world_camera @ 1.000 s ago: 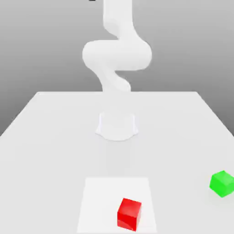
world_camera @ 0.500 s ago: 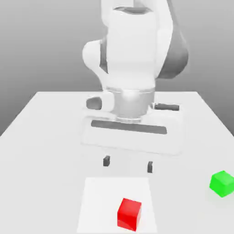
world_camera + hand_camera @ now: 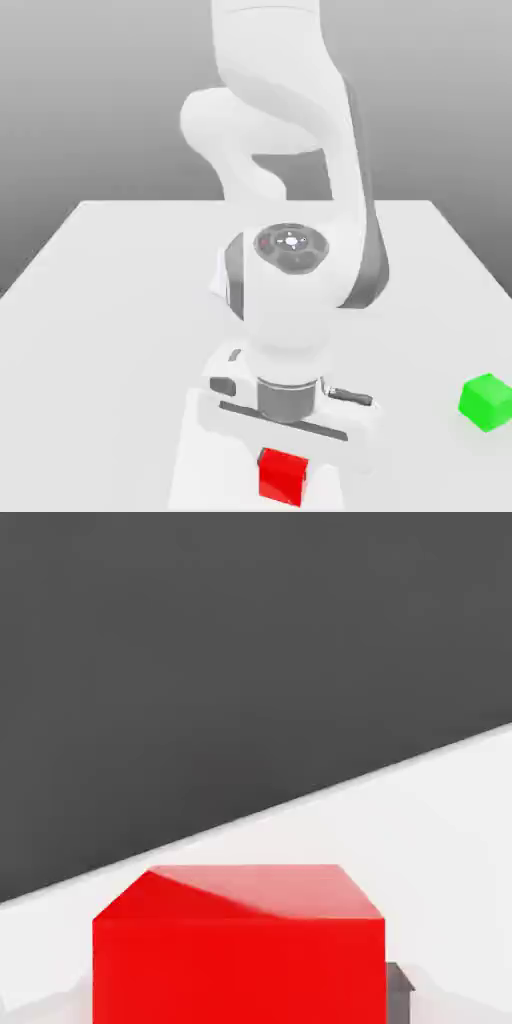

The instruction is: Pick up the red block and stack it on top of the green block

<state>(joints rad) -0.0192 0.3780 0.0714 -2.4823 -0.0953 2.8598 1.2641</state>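
Red block (image 3: 283,474) sits on the table (image 3: 110,300) near its front edge, directly under the gripper (image 3: 283,450). Can't tell how wide the fingers are or whether they hold anything; the hand body hides them. Risk: if the fingers aren't centred, one lands on top or nudges the block sideways. Green block (image 3: 489,402) is well apart toward the exterior view's right, so a weak grip could slip in transit.
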